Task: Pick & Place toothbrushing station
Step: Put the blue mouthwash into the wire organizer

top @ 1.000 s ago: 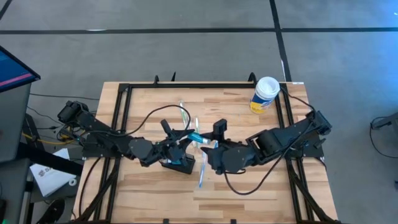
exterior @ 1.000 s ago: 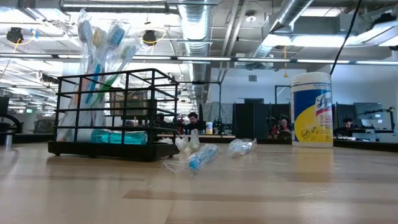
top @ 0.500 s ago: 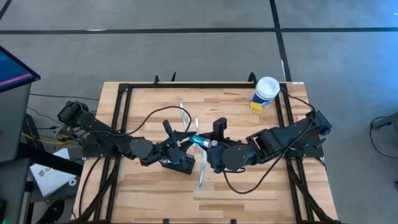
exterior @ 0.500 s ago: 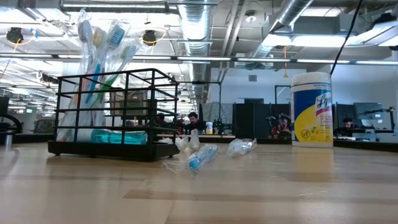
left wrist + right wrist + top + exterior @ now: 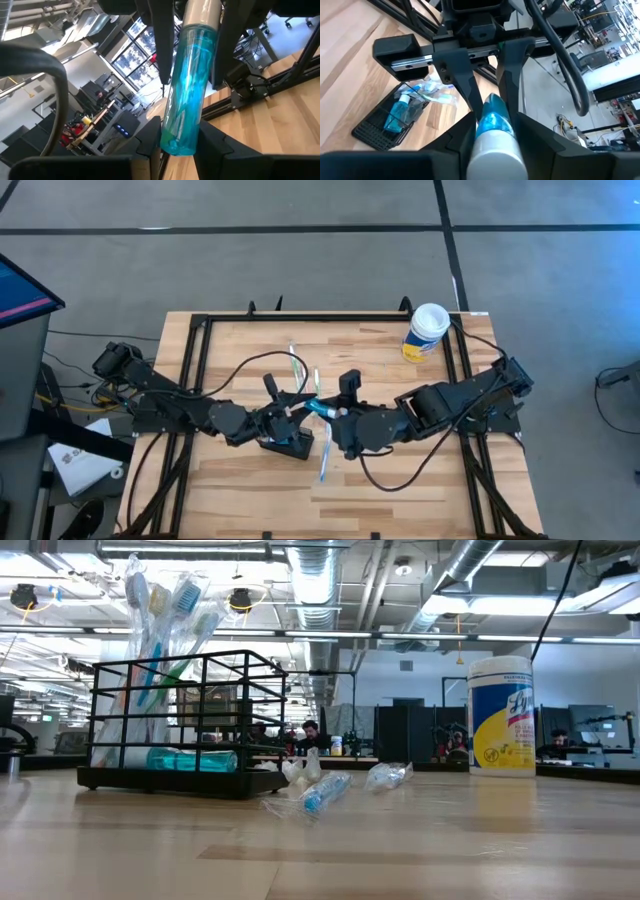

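A teal see-through tube (image 5: 318, 408) with a white cap is held by my left gripper at the table's middle, above and just right of the toothbrushing station. The station is a black wire holder (image 5: 285, 444), also in the low view (image 5: 180, 730). It stands on the table with several wrapped toothbrushes (image 5: 160, 620) upright in it and a teal tube (image 5: 190, 759) lying on its floor. My left gripper (image 5: 302, 410) is shut on the held tube's teal end. My right gripper (image 5: 332, 418) is still closing on its capped end. My left gripper pinches the tube's teal closed end (image 5: 176, 142) between its two fingers (image 5: 150, 145). It comes level from the table's left, along the tube, which is lifted clear. My right gripper has the tube's white-capped end (image 5: 494, 145) between its two fingers (image 5: 462, 135). It comes slanting down from the table's right, along the tube.
Wrapped toothbrushes lie loose on the table, far (image 5: 296, 363) and near (image 5: 325, 452) of the grippers, and show in the low view (image 5: 325, 790). A white-lidded yellow-and-white canister (image 5: 426, 330) stands at the far right. Black rails (image 5: 195, 370) run along the table's sides.
My right gripper has partly closed around the tube's capped end. The tube stays between my grippers, clear of the table.
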{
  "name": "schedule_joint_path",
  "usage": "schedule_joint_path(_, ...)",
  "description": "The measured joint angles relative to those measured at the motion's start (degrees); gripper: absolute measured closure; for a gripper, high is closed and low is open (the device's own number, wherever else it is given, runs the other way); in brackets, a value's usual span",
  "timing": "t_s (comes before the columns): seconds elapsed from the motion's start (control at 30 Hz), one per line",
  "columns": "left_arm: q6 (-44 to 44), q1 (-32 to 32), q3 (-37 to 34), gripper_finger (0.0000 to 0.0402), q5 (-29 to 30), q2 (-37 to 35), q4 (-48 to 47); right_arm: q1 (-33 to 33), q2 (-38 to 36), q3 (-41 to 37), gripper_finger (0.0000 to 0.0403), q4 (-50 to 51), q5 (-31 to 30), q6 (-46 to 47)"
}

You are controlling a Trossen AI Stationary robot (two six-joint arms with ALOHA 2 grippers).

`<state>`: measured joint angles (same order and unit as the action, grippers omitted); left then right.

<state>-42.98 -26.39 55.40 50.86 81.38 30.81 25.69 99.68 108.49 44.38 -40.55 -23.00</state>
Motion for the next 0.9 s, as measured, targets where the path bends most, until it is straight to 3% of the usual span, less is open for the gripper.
schedule_joint_path(0.3, 0.5, 0.0, 0.0, 0.0326, -0.3, 0.0, 0.1, -0.4, 0.0, 0.0, 0.0281, 0.1, 0.0, 0.0)
schedule_joint_path(0.53, 0.7, 0.0, 0.0, 0.0326, -0.3, 0.0, 0.1, -0.4, 0.0, 0.0, 0.033, 0.1, 0.0, -0.1)
schedule_joint_path(0.9, -0.3, 0.0, 0.0, 0.0308, 0.3, 0.0, 0.0, -0.3, 0.0, 0.0, 0.0329, 0.0, 0.1, 0.1)
